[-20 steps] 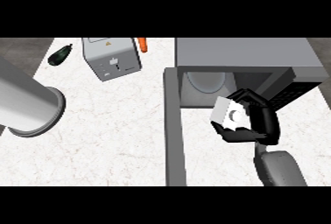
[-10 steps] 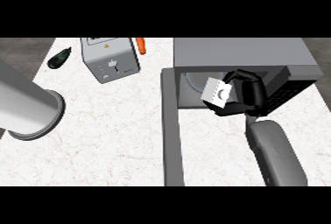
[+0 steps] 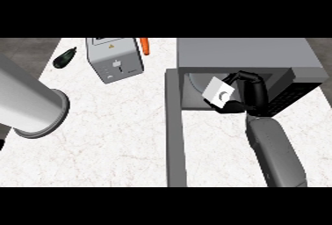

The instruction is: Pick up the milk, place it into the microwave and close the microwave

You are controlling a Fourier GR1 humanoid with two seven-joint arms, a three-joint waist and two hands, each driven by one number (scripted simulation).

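Observation:
The white milk carton [image 3: 218, 92] is tilted at the mouth of the grey microwave [image 3: 246, 52], over its pale turntable plate [image 3: 196, 83]. My right hand [image 3: 250, 94] is curled round the carton from the right, thumb below it. The microwave's door [image 3: 175, 132] hangs open, running down the picture as a long grey bar left of my right forearm. A pale cylinder with a grey base stands at the left edge; my left hand is out of view.
A grey toaster [image 3: 115, 59] stands at the back, left of the microwave. An orange carrot [image 3: 145, 45] lies beside it and a dark avocado-like object [image 3: 65, 57] sits further left. White marble counter [image 3: 110, 140] spreads between the pale cylinder and the door.
My right hand has carried the milk up and away from me, from in front of the microwave to its opening. The view has shifted a little; the door stays open.

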